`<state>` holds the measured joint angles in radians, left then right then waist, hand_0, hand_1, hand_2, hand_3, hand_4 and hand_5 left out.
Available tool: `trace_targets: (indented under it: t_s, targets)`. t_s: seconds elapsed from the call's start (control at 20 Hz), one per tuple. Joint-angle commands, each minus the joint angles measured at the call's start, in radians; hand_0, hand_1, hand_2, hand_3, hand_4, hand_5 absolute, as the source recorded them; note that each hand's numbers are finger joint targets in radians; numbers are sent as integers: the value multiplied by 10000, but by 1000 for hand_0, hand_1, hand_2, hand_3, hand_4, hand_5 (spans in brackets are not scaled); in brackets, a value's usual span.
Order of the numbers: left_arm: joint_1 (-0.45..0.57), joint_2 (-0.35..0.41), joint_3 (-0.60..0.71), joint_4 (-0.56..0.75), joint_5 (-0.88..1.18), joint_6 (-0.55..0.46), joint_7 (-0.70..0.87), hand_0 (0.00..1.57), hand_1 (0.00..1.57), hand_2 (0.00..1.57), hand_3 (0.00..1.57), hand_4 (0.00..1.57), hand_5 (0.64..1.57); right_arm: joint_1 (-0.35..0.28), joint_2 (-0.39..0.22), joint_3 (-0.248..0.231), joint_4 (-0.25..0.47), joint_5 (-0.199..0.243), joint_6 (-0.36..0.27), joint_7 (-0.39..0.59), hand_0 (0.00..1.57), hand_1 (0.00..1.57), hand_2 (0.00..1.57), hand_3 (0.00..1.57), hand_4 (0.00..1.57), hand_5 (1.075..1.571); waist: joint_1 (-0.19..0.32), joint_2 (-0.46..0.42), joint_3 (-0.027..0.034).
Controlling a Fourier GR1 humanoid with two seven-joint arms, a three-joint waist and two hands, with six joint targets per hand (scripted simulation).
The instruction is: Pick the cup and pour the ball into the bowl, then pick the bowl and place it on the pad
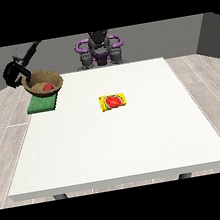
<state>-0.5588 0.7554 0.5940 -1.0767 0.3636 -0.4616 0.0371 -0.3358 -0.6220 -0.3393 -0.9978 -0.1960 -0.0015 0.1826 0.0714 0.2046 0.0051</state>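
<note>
A brown bowl (43,83) with a red ball (48,86) inside is over the green pad (41,104) at the table's far left. I cannot tell whether the bowl rests on the pad or hangs just above it. The black hand at the view's left (14,75) has its fingers curled over the bowl's far left rim. The yellow cup (112,102), with a red and green pattern, lies on its side near the middle of the table, away from the hand. No hand shows at the view's right.
The white table (138,143) stretches towards the camera, and the pad lies close to its left edge. The robot's torso (99,48) stands behind the far edge.
</note>
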Motion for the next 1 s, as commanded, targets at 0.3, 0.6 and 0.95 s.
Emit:
trace_targets:
  t_s: [0.3, 0.6, 0.95]
  targets:
    - [-83, 258, -20, 165, 125, -114, -795, 0, 0, 0, 0, 1207, 1555, -1419, 566, -237, 1754, 102, -469, -933, 1571, 1571, 1571, 532, 1032, 1571, 232, 691, -45]
    - [211, 498, 74, 590, 20, -4, -910, 0, 0, 0, 0, 1199, 1559, -1421, 410, -911, 2379, -650, 144, -983, 1571, 1571, 1571, 738, 905, 1569, -360, 395, -44]
    - [373, 588, 38, 228, 505, -333, -625, 0, 0, 0, 0, 1195, 1560, -1750, -684, -1176, 3678, -52, -631, -1123, 1555, 1555, 1512, 932, 0, 1554, 211, 418, -42]
